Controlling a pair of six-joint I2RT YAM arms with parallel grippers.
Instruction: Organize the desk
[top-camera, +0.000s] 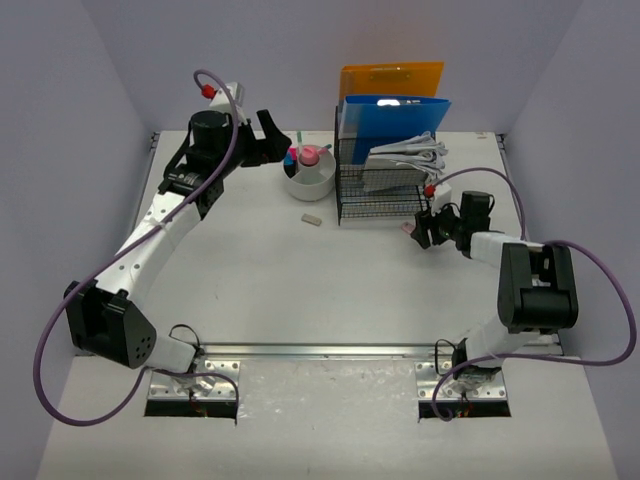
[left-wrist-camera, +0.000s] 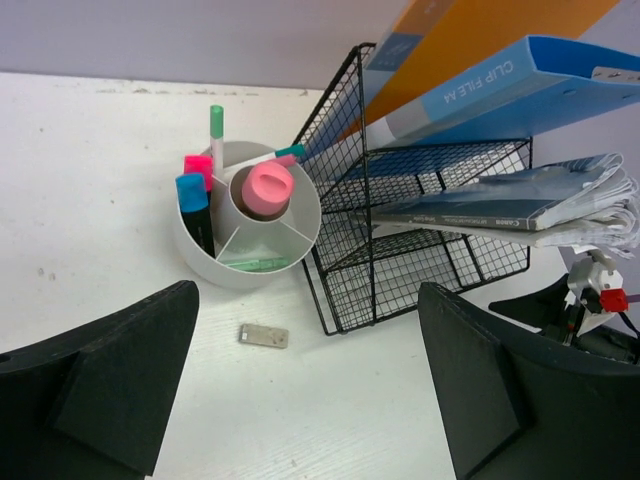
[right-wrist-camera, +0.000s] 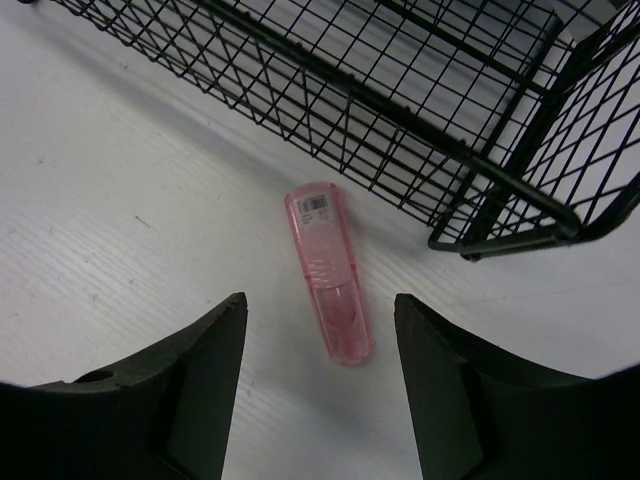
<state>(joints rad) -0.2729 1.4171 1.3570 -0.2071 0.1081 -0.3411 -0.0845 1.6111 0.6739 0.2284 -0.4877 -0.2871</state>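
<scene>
The white table (top-camera: 260, 290) carries everything here, and the item the next move seems to turn on lies just off the front right corner of the black wire rack (top-camera: 385, 190). It is a translucent pink oblong plastic piece (right-wrist-camera: 330, 275), flat on the table and apart from the rack's base wire. The right end effector (right-wrist-camera: 318, 320) hangs directly over it, half open and holding nothing, one finger on each side. The piece's long axis runs along the gap between the fingers, slightly tilted, so closing would pinch its narrow width. I judge this arm far the nearer.

Left of the rack's front, a small grey flat rectangular piece (top-camera: 311, 218) lies loose on the table. Beyond it, beside the rack's left wall, stands a white round plastic pen holder (left-wrist-camera: 250, 235) with markers. The left end effector (top-camera: 268, 130) hovers left of the rack, past the holder, spread wide and empty. Blue and orange folders (top-camera: 395, 100) stand at the rack's back.
</scene>
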